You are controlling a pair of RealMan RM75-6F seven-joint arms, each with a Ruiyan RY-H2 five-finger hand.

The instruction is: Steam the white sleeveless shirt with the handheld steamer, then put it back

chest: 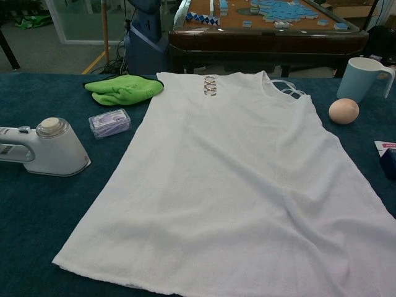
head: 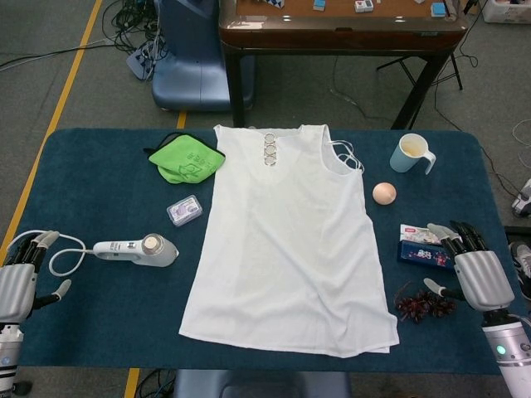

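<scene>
Near the left edge of the table (head: 99,298), I see the handheld steamer (head: 137,249) standing flat on its base, long axis running left to right, handle toward my left hand (head: 17,286), which hovers just beyond it, fingers spread and empty. My right hand (head: 477,274), also spread and empty, sits far off by the right edge. The white sleeveless shirt (head: 286,249) lies flat mid-table, neckline toward the far edge. I can read no writing on anything.

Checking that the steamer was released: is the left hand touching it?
Apart. In the head view the left hand sits at the table's left edge, with bare blue cloth between its fingers and the handheld steamer.
</scene>
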